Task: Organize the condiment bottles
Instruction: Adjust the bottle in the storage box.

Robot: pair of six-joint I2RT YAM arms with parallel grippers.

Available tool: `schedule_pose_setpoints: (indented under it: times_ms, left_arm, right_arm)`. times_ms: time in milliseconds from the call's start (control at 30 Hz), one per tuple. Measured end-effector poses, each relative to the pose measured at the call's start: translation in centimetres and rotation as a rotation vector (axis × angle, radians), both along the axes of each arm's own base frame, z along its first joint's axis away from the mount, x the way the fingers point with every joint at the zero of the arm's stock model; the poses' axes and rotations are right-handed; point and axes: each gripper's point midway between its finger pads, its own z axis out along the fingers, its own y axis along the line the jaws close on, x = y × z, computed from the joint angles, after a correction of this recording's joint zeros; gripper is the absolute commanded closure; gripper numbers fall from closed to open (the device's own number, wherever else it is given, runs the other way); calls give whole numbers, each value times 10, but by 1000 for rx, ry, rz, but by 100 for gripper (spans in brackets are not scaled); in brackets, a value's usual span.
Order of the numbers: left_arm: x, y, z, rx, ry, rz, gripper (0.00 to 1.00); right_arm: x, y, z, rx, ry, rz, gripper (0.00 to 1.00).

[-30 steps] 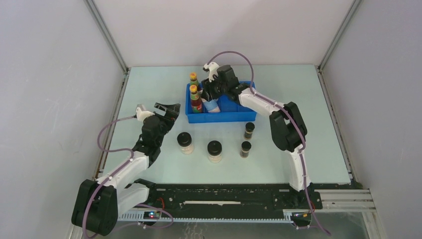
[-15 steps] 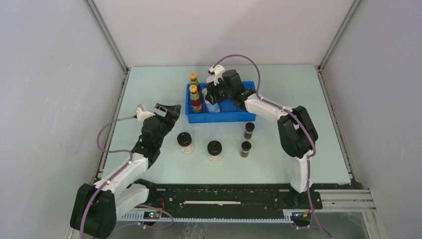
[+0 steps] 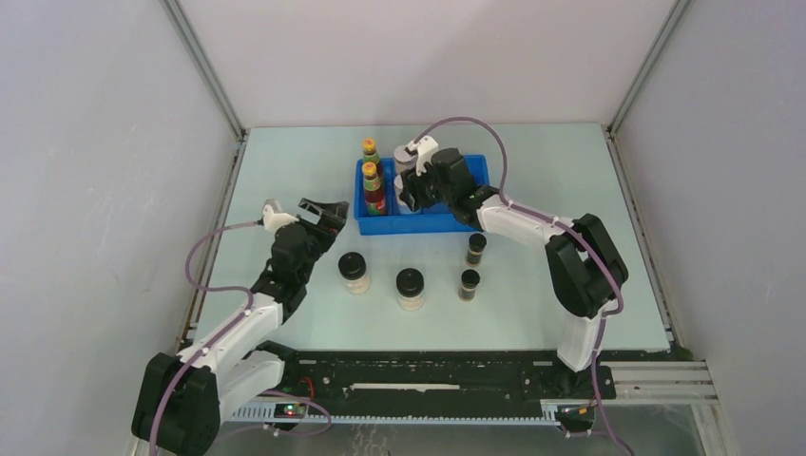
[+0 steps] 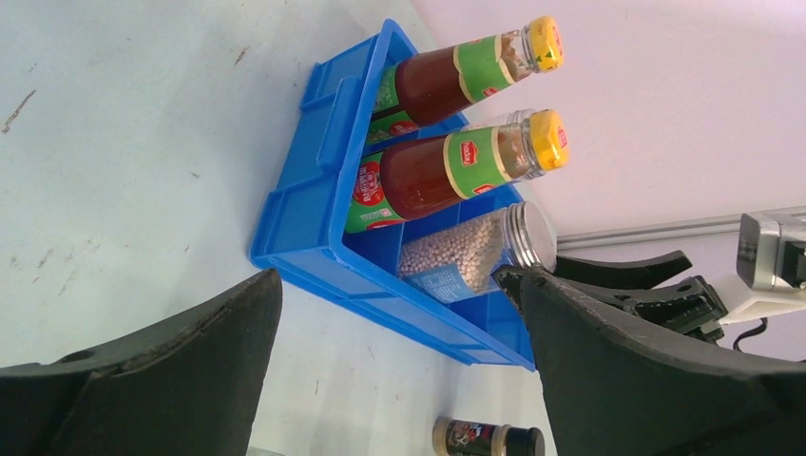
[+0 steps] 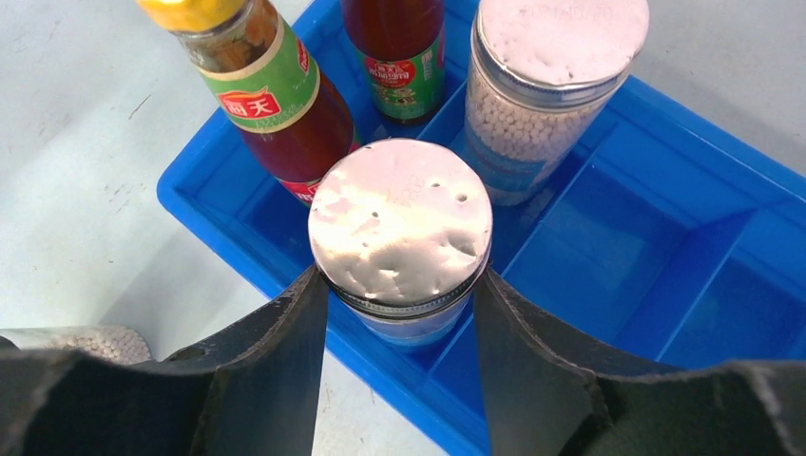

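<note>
my right pincer (image 5: 399, 285) is clamped on a silver-lidded jar (image 5: 399, 214), upright in the blue tray (image 5: 665, 247) beside the red bottles (image 5: 276, 104) and the second jar (image 5: 551, 85). my left pincer (image 3: 321, 211) stands apart, left of the tray.

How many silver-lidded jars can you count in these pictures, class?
2. One silver-lidded jar is held in the right gripper over the blue tray; the other jar stands in a tray compartment just beyond it. No others show.
</note>
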Motion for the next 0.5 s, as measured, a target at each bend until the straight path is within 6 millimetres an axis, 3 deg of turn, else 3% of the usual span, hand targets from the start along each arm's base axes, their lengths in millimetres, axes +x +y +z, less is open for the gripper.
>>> schedule_pose_setpoints:
  times_ms: [500]
  left_arm:
    - [-3, -3, -2, 21, 15, -14, 0]
  right_arm:
    - [-16, 1, -4, -13, -9, -19, 100]
